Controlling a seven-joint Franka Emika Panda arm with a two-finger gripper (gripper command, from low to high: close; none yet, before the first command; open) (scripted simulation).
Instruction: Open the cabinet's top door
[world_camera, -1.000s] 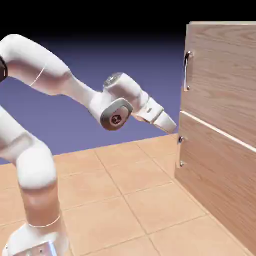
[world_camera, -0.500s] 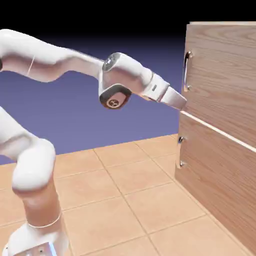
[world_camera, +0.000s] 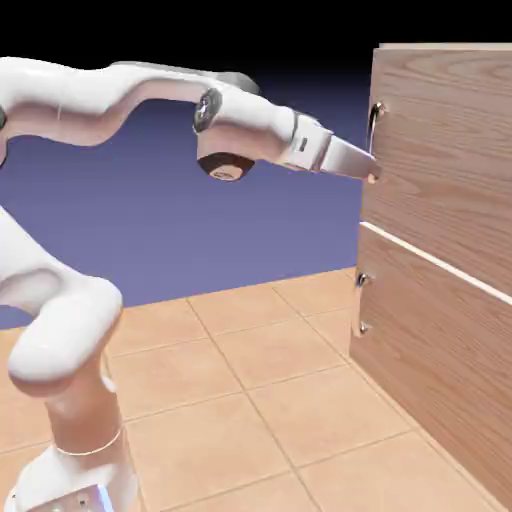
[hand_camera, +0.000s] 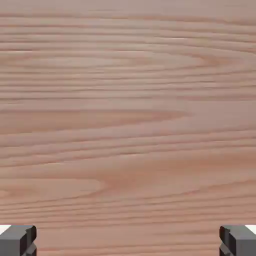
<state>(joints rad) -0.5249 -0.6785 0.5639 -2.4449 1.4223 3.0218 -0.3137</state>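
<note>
The cabinet (world_camera: 440, 380) of light wood grain stands at the right of the exterior view. Its top door (world_camera: 450, 150) is closed, with a slim silver bar handle (world_camera: 374, 120) near its left edge. My gripper (world_camera: 368, 172) reaches from the left, tilted downward, and its tip is at the handle's lower end, right at the door face. In the hand view the gripper (hand_camera: 128, 245) is open: one grey fingertip (hand_camera: 17, 240) sits in each bottom corner with only wood grain between them. That view does not show the handle.
Below the top door is a second wood panel (world_camera: 440, 300) with two small metal studs (world_camera: 362, 280) on its left edge. A tan tiled floor (world_camera: 250, 400) spreads in front of the cabinet. My arm's base rises at the lower left.
The arm has lifted and stretched right. The gripper rose from below the top door's bottom edge to the handle's lower end against the door.
</note>
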